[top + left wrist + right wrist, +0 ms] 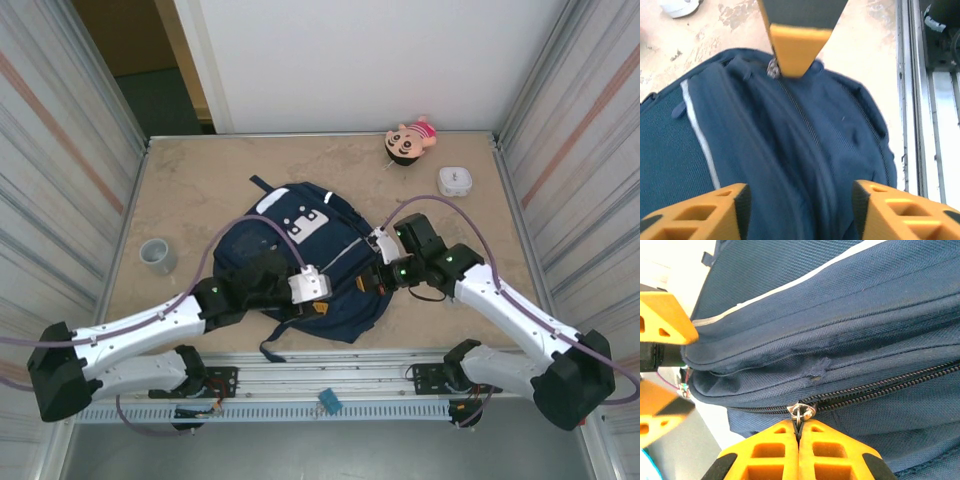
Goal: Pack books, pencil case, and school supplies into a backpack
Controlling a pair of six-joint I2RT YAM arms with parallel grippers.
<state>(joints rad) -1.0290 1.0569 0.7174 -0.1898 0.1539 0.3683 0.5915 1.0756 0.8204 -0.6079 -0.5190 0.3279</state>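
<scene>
The navy backpack (300,235) lies flat in the middle of the table, its zipper running across it (890,385). My right gripper (799,432) is shut on the metal zipper pull (802,412) at the bag's near right edge (372,280). My left gripper (799,200) is open, its jaws wide apart just over the blue fabric (805,150) beside the right one (322,285). The right gripper's finger (799,50) shows at the pull (773,69) in the left wrist view. The books, pencil case and school supplies are out of view.
A grey cup (157,254) stands at the table's left. A white square box (456,181) and a small doll (410,140) lie at the back right. A metal rail (330,375) runs along the near edge. Walls close both sides.
</scene>
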